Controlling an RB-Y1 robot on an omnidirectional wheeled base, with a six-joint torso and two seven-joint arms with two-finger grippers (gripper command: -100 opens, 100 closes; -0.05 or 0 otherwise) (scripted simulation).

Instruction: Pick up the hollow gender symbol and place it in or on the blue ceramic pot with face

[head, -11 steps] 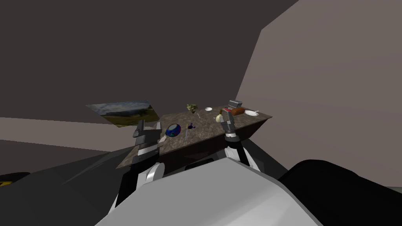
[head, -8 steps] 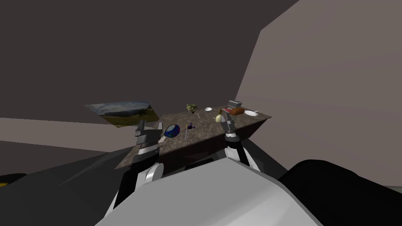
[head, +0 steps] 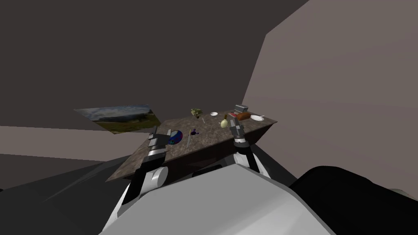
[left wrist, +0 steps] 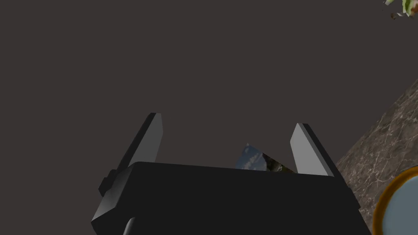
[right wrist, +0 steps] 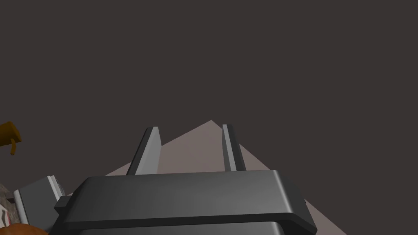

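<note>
Marbled table point(head: 212, 134) | blue pot point(head: 176, 137) beside left gripper point(left wrist: 226, 122), spread | purple symbol point(head: 193, 132) nearby | right gripper point(right wrist: 190, 127) narrowly parted

Table point(head: 212, 132) has a brown marbled top over a dark front. Toward its left end sits a blue pot point(head: 176, 137), with a thin grey stick point(head: 188, 140) lying just beside it and a little purple symbol point(head: 193, 132) next to that. Further back there's a small green plant point(head: 196, 111), a white bowl point(head: 214, 114) and a pale bottle point(head: 224, 122). The far right end is crowded: a grey box point(head: 241, 108), something red point(head: 233, 115), a brown loaf point(head: 244, 116) and a white plate point(head: 256, 118).
</note>
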